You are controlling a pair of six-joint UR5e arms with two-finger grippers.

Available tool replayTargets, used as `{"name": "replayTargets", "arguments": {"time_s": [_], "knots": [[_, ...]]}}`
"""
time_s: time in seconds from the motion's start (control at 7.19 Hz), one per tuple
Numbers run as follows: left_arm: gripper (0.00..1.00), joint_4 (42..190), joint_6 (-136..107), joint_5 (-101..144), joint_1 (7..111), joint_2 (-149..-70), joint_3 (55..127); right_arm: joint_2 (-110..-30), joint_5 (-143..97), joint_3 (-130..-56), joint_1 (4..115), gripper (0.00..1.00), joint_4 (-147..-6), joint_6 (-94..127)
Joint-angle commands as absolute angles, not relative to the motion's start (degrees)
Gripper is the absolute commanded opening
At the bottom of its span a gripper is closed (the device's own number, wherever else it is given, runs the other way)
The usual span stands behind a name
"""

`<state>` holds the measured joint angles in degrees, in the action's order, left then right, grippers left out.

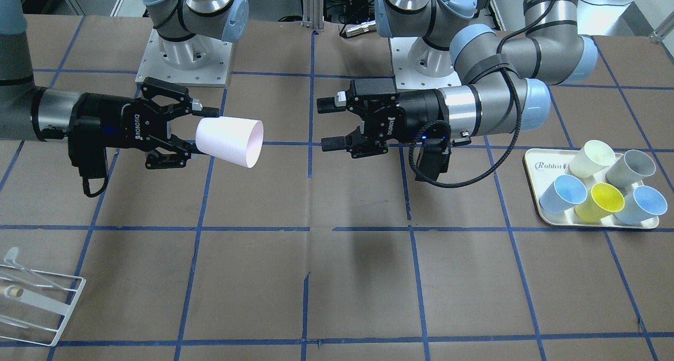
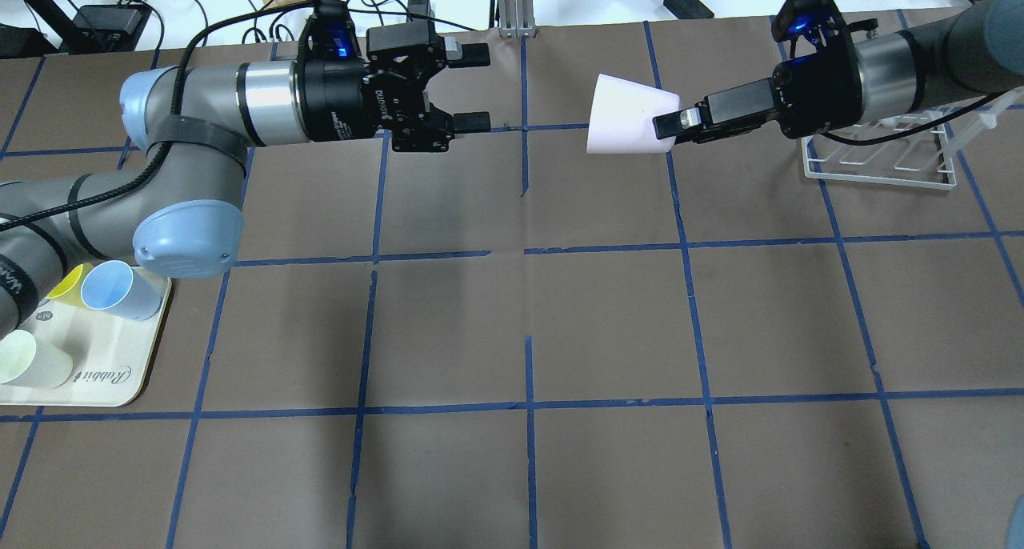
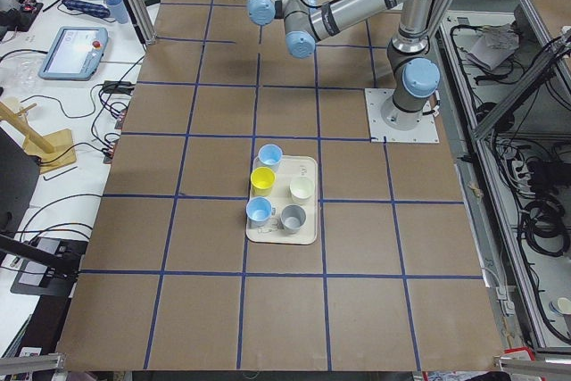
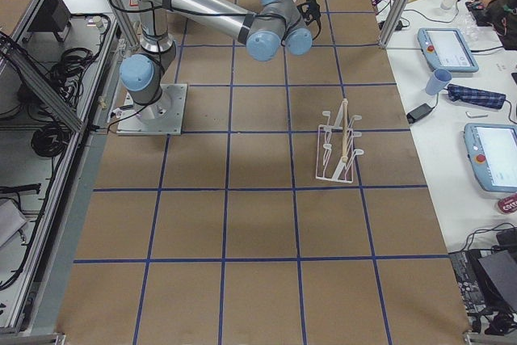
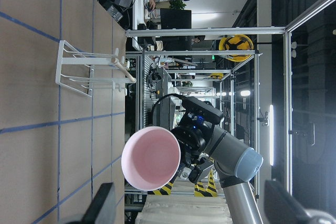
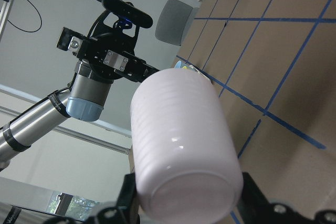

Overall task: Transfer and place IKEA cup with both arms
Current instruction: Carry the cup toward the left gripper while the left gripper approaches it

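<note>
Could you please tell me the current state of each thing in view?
IKEA cup: held horizontal in mid-air, mouth toward the left gripper.
right gripper: shut on the IKEA cup's base.
left gripper: open, empty, apart from the cup.
tray cups: upright, mouths up.
rack: standing, empty.

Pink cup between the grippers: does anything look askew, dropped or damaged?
Nothing stands out. The right gripper holds the pink cup sideways by its base, above the table, mouth toward the open left gripper, with a gap between them. The five cups on the tray stand upright.
</note>
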<state>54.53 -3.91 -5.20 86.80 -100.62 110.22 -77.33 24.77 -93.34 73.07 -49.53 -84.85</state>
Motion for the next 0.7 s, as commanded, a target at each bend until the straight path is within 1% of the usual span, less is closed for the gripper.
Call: {"name": "replayTargets", "arguments": {"time_s": [0.0, 0.28, 0.56], "knots": [[1.0, 53.1, -4.7, -5.3, 89.0, -102.0, 109.7, -76.0, 21.6, -93.3, 75.1, 0.0, -49.3, -84.7], [1.0, 51.2, -5.3, -5.4, 90.2, -103.8, 107.8, -73.8, 20.0, -92.8, 76.2, 0.0, -49.5, -84.4], [1.0, 51.1, -5.3, -5.4, 90.9, -105.7, 104.9, -73.7, 18.7, -92.8, 78.0, 0.0, -49.5, -83.3]]}}
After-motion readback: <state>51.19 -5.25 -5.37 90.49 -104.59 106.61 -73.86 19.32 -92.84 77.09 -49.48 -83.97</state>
